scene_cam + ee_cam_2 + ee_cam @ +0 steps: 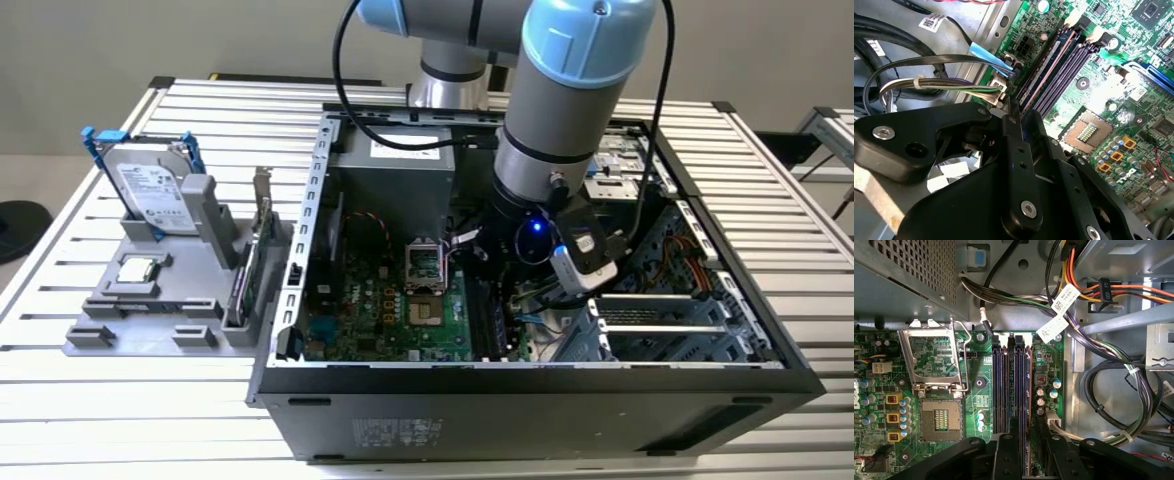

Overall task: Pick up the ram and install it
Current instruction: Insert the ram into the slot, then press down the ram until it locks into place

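Tabletop [80, 400] carries open PC case [534, 400]. Arm [567, 100] reaches inside over the mobo [979, 385]. Hand [1029, 460] hangs low over the memory slots [1054, 75]. Ram [1018, 390] appears edge-on in line w/ slots, btwn the fingers [1006, 455]. Hand isn't gripping it.

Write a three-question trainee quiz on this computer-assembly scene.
1. Which small square part lies flat on the grey tray near the upright hard drive?
2. True or false: the CPU socket on the motherboard is empty.
3. The claw is nearest: A) the memory slots; B) the grey tray; C) the hard drive.
Key: 1 the CPU chip; 2 true; 3 A.
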Controlling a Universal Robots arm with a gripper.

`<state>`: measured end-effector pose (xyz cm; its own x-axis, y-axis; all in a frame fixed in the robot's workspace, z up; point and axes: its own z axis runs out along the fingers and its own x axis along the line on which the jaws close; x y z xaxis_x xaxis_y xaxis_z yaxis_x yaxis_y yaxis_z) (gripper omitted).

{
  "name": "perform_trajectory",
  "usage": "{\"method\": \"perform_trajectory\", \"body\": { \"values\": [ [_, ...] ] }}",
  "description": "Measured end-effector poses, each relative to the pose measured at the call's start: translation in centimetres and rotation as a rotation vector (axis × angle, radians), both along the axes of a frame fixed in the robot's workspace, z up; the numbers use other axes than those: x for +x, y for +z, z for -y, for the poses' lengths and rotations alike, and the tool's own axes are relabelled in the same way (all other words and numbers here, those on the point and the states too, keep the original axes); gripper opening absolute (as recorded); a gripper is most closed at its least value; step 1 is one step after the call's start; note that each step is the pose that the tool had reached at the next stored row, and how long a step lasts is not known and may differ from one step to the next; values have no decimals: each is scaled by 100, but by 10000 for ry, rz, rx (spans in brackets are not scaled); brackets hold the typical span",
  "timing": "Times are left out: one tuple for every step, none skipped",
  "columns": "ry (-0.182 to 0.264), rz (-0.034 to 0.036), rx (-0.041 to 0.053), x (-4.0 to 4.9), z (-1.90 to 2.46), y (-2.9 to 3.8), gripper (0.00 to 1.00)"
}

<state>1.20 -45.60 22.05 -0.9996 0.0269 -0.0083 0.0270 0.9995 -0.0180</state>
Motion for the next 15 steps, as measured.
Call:
{"method": "perform_trajectory", "body": {
  "values": [
    [0,0,0,0,0,0,100],
    [0,0,-1,0,0,0,100],
    [0,-1,-1,0,0,0,100],
    [0,0,0,0,0,0,100],
    [-1,-1,0,0,0,0,100],
    [0,0,0,0,0,0,100],
    [0,-1,0,0,0,0,100],
    [-1,0,0,0,0,0,100],
    [0,-1,-1,0,0,0,100],
    [0,-1,-1,0,0,0,100],
    [-1,-1,-1,0,0,0,0],
    [0,-1,-1,0,0,0,0],
    [0,-1,-1,0,0,0,0],
    [0,-1,-1,0,0,0,0],
    [0,-1,-1,0,0,0,0]
  ]
}}
